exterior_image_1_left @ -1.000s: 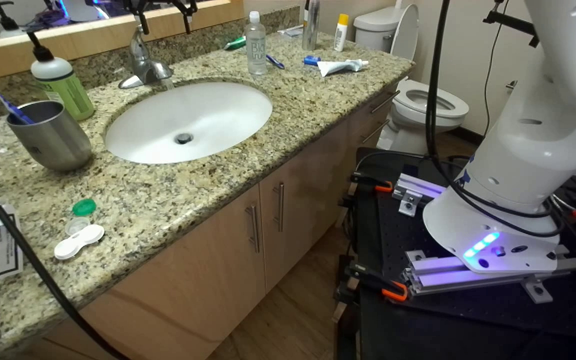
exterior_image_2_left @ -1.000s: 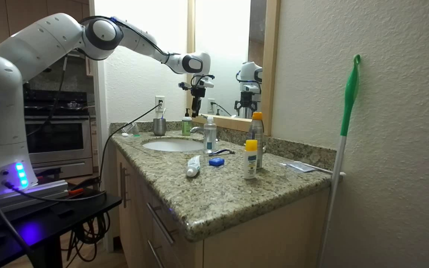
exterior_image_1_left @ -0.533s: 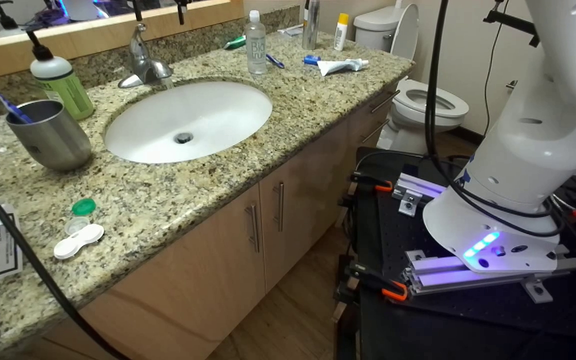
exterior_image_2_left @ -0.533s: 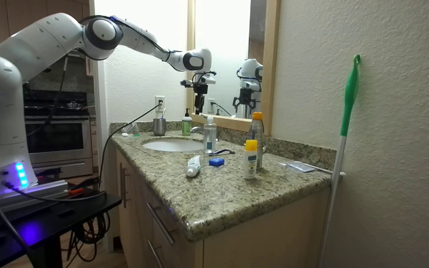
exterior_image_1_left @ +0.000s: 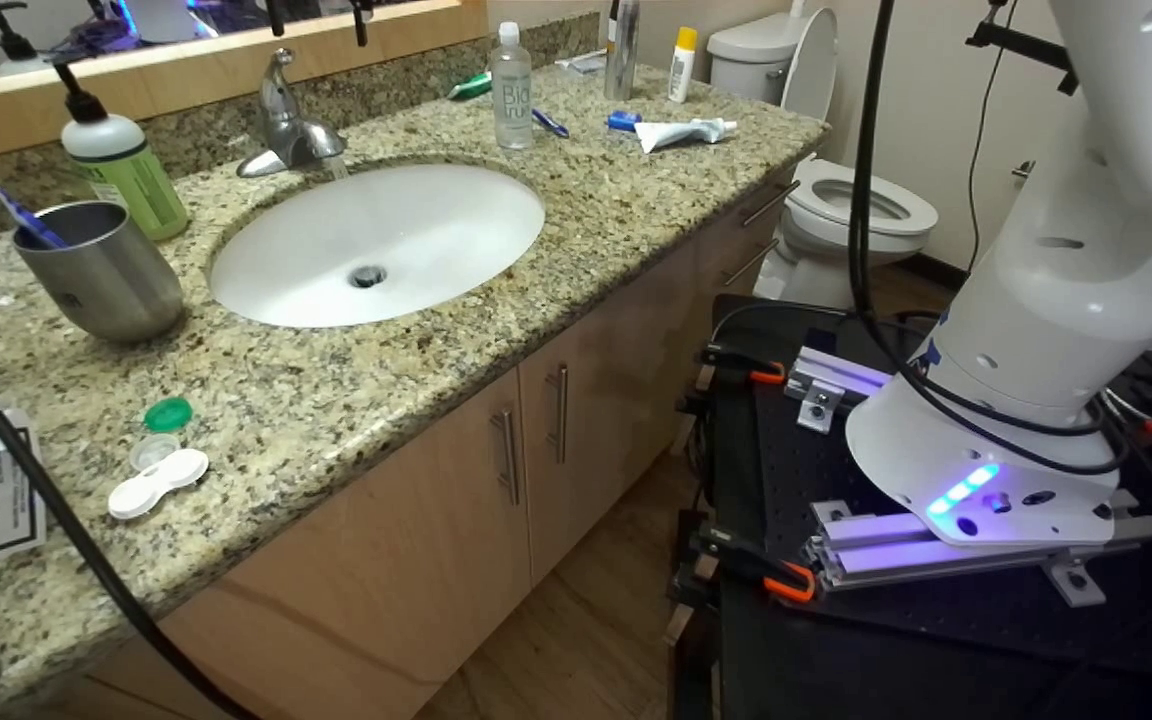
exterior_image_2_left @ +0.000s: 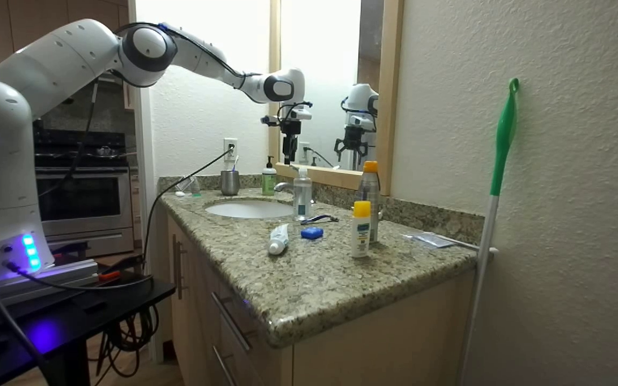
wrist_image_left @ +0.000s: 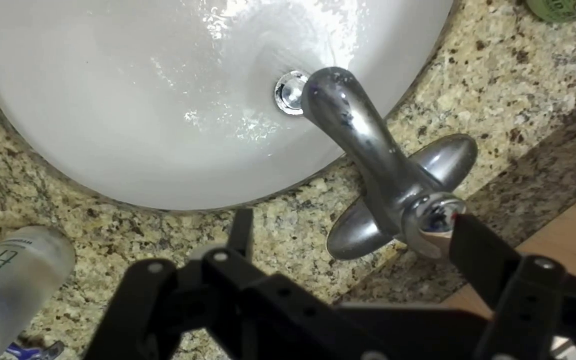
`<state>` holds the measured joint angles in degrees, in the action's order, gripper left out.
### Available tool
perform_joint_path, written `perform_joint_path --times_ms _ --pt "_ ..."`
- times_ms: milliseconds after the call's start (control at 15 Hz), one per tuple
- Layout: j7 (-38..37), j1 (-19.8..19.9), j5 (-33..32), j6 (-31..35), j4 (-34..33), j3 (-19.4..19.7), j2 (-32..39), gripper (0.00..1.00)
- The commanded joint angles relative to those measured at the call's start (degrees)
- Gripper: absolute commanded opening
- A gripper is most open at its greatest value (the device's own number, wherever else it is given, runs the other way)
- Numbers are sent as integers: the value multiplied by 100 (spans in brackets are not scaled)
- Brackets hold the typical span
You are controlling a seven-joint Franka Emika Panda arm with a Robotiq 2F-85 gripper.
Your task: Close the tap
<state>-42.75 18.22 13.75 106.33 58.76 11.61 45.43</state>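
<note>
The silver tap point(exterior_image_1_left: 291, 130) stands behind the white oval basin point(exterior_image_1_left: 286, 290), with its lever handle point(exterior_image_1_left: 278, 68) pointing up. A thin stream of water falls from its spout. In an exterior view the tap point(exterior_image_2_left: 284, 187) is partly hidden by the clear bottle. My gripper point(exterior_image_1_left: 319, 28) is open and empty above the tap; only its fingertips show there. It also hangs over the tap in an exterior view point(exterior_image_2_left: 289, 158). In the wrist view the tap point(wrist_image_left: 378, 150) lies under the open gripper point(wrist_image_left: 350, 225), its round handle top point(wrist_image_left: 435, 220) near the right finger.
A clear bottle point(exterior_image_1_left: 513, 95) stands right of the tap. A green soap bottle point(exterior_image_1_left: 131, 170) and grey metal cup point(exterior_image_1_left: 106, 275) with a toothbrush stand left. The mirror frame point(exterior_image_1_left: 166, 80) rises close behind the gripper. A toothpaste tube point(exterior_image_1_left: 681, 133) lies farther along the counter.
My gripper has risen a little and shifted slightly toward the mirror, mostly in the first half second. It stays open. The tap looks the same.
</note>
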Motion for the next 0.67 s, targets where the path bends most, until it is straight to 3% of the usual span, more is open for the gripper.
perform_joint_path --times_ms 0,200,267,600 --pt "-109 3 -48 46 -249 44 239 100" --pt "-282 -32 -155 99 -493 79 476 100" --pt "-150 -2 -82 66 -145 15 201 100" --pt "-161 -2 -84 77 -185 15 234 100"
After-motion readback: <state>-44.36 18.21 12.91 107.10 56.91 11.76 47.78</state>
